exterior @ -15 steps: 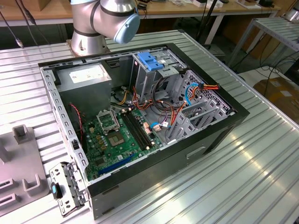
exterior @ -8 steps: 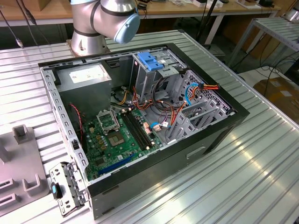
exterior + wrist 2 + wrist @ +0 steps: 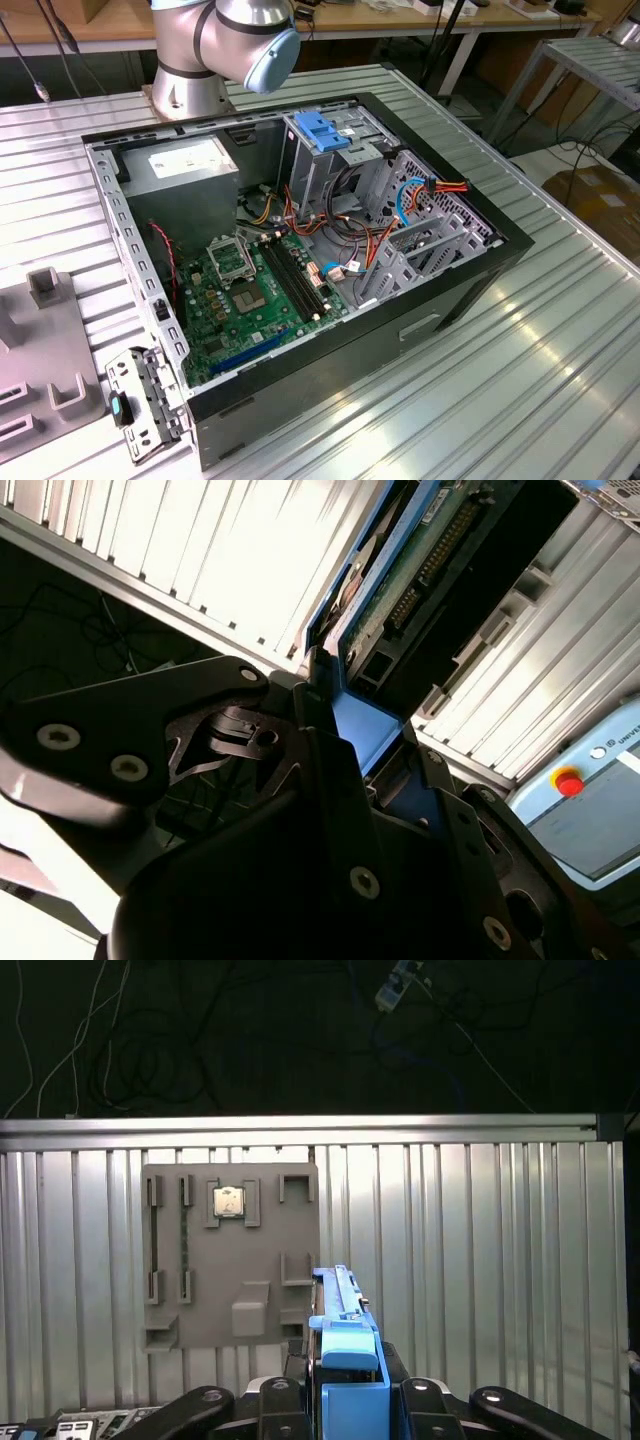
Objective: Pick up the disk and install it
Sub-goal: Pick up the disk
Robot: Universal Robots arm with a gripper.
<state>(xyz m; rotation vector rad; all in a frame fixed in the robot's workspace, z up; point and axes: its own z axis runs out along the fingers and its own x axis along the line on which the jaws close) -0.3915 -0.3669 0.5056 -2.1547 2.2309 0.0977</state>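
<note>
Well, exterior view: I see the open computer case (image 3: 350,372) lying on the ribbed table (image 3: 560,400), with the motherboard (image 3: 250,290) inside and the metal drive cage (image 3: 345,165) at the far side. The arm (image 3: 230,40) shows behind the case.
Second wrist view: the gripper (image 3: 365,730) is clamped on the disk (image 3: 420,580); its black fingers (image 3: 310,715) press on the blue side rail. I look at the underside of the disk, with a green circuit board and a row of connector pins. A red stop button (image 3: 568,780) is far behind.
First wrist view: the disk (image 3: 345,1310) stands edge-on between the jaws of the gripper (image 3: 345,1380), in the air over the table, well apart from the grey fixture plate (image 3: 200,1280).
Weight: I judge it dense for its size, and fully stiff.
Surface: the metal faces look smooth, so probably slippery.
Fragility: I think the bare board and the pins do not tolerate pressure or knocks.
Where to hold: the long edges at the blue rails, as it is gripped now, seem to me the safe place.
</note>
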